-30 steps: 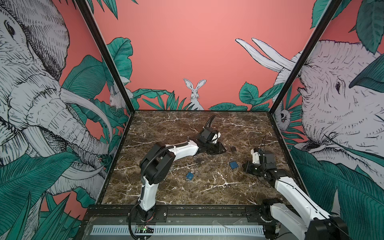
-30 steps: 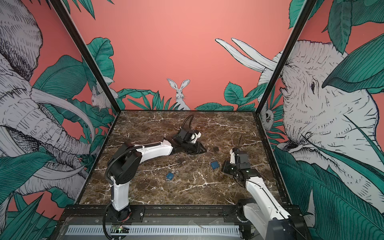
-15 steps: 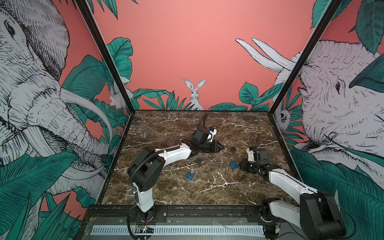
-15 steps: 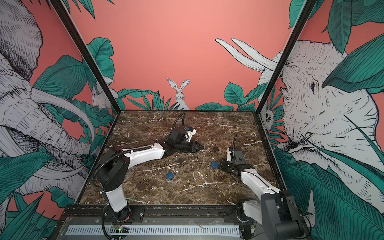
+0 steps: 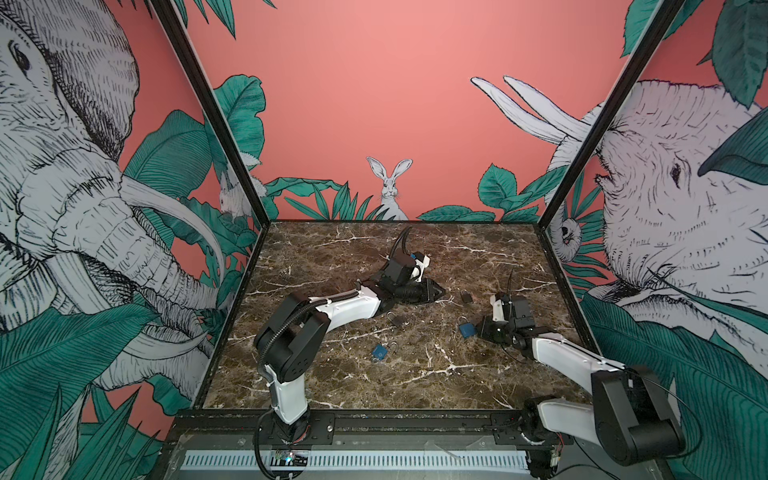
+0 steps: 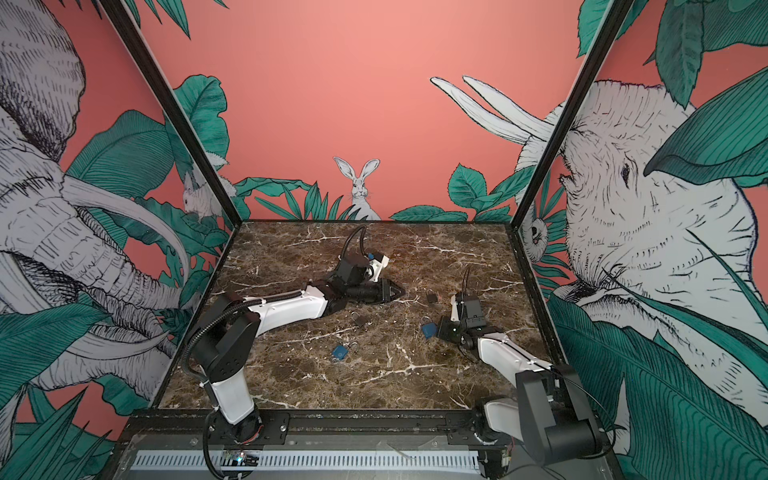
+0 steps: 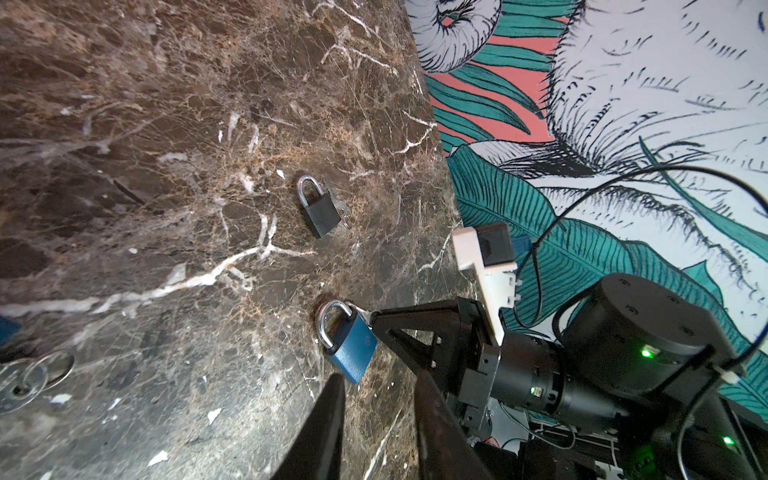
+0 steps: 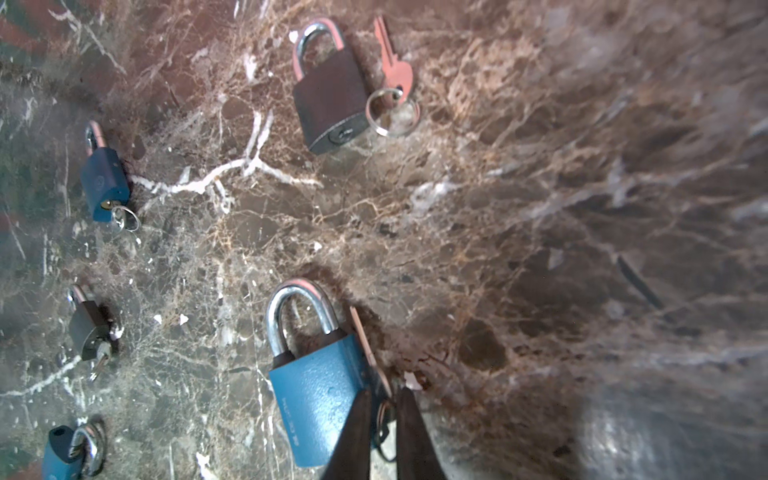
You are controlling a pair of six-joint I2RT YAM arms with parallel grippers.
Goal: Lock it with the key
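My left jaws are hanging part-open, empty | my right jaws are straddling the key (image 8: pixel 368 349) beside the blue padlock (image 8: pixel 316 399), narrowly parted; grip unclear.

My right gripper (image 6: pixel 440 332) lies low on the brown surface (image 6: pixel 374 390), just beside a blue lock (image 6: pixel 429 330) on its left. My left gripper (image 6: pixel 399 293) lies farther back, near the middle, pointing right toward a black lock (image 6: pixel 432 296) near it.

Padlocks (image 5: pixel 380 352) scattered mid-table, front marble (image 5: pixel 374 390) open
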